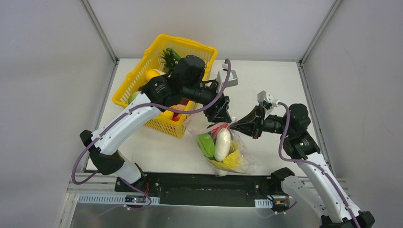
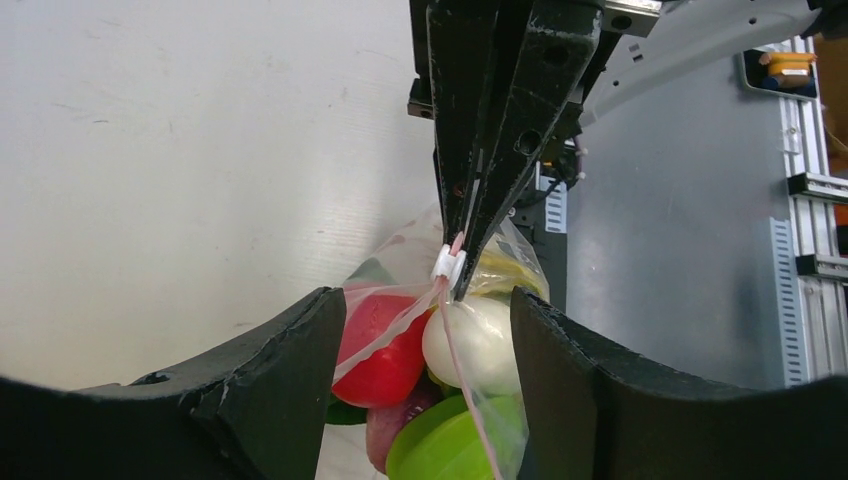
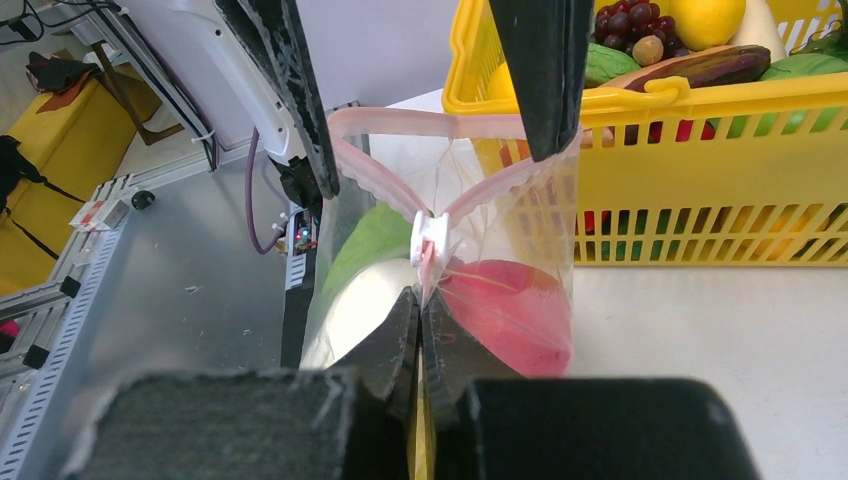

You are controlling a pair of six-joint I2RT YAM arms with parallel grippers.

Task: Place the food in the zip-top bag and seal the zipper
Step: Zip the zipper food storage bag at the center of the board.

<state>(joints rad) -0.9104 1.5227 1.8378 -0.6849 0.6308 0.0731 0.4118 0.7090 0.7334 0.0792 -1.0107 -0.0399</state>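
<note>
The zip-top bag is held upright over the table just in front of the yellow basket. A white radish, a green toy vegetable, a red apple and a yellow cabbage are contained in it. The pinkish zipper is pinched by the closed right gripper just beside its white slider. The left gripper is held open, with 1 finger at either side of the bag's mouth.
</note>
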